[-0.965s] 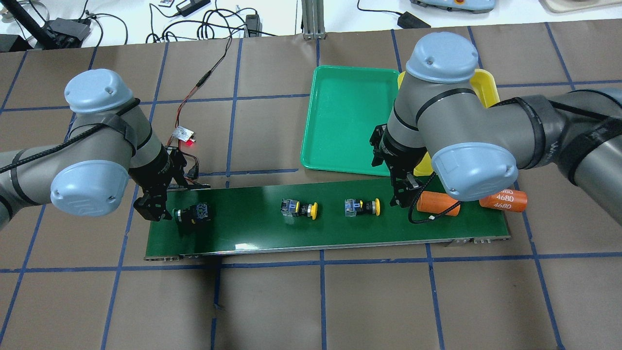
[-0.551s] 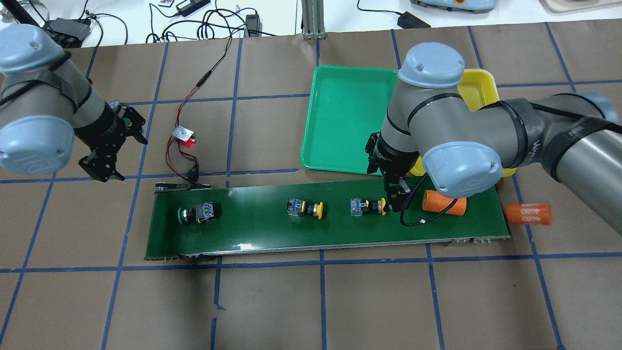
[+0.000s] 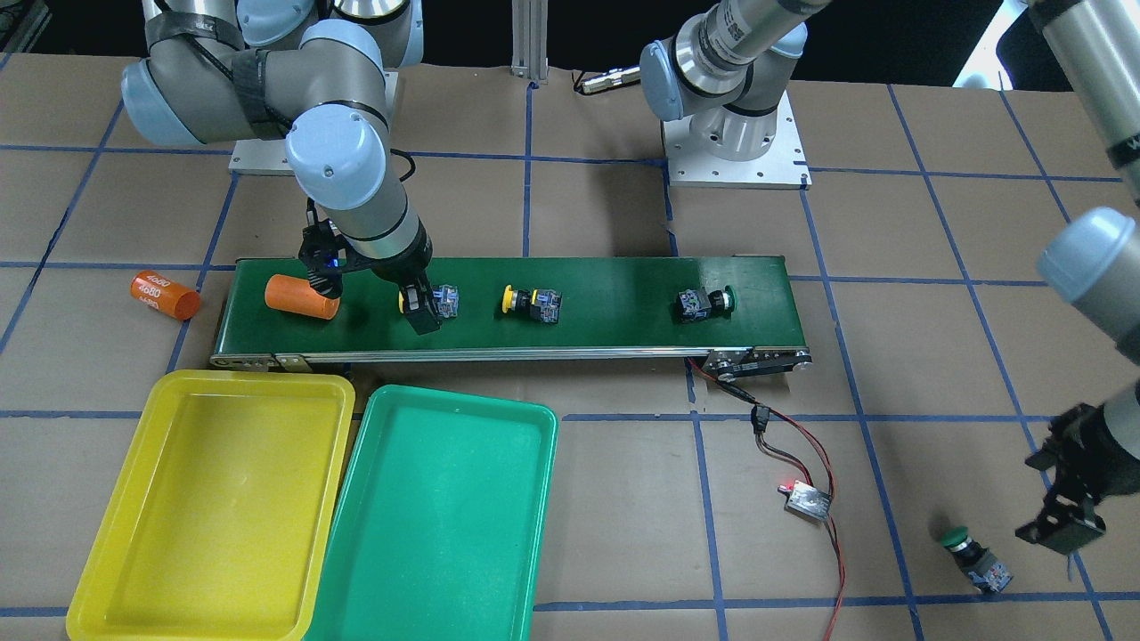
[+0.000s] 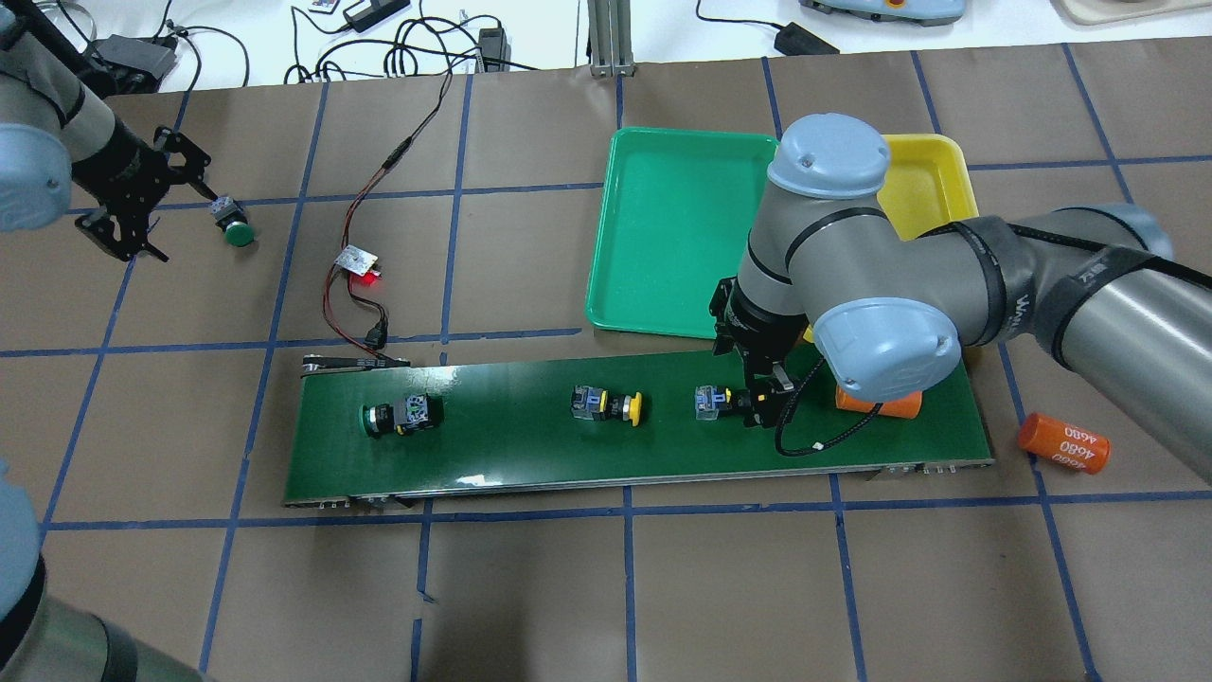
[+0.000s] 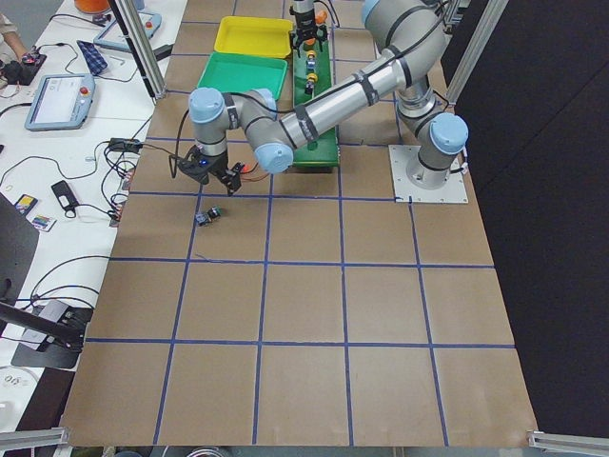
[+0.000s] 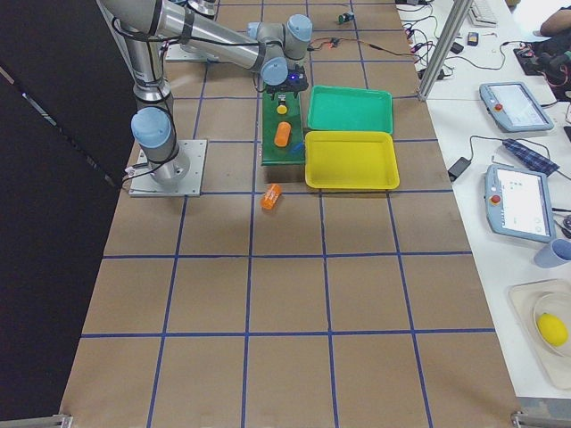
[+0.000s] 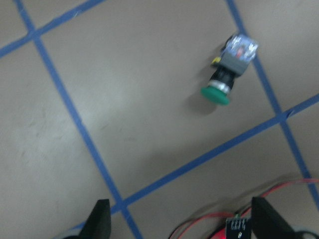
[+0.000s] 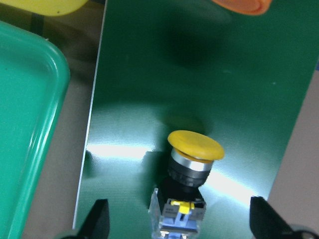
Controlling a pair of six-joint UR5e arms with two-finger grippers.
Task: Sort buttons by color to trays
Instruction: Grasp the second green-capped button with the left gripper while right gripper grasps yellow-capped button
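Your right hand [image 8: 182,221] is spread around a yellow button [image 8: 195,149] on the belt [image 4: 530,455], left hand [image 7: 182,224] spread and empty near a green button [image 7: 224,74] on the tabletop [image 4: 530,587]

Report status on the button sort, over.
Left gripper open, beside green button on bare table. Right gripper open over yellow button on conveyor belt. Yellow tray, green tray empty. Orange cylinder close alongside.

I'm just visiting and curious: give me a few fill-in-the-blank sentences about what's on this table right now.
The belt carries ___ buttons. The button under the right gripper has a ___ cap. The button on the table near the left gripper has a ___ cap. The yellow tray and green tray are both ___.
Missing words: three, yellow, green, empty.
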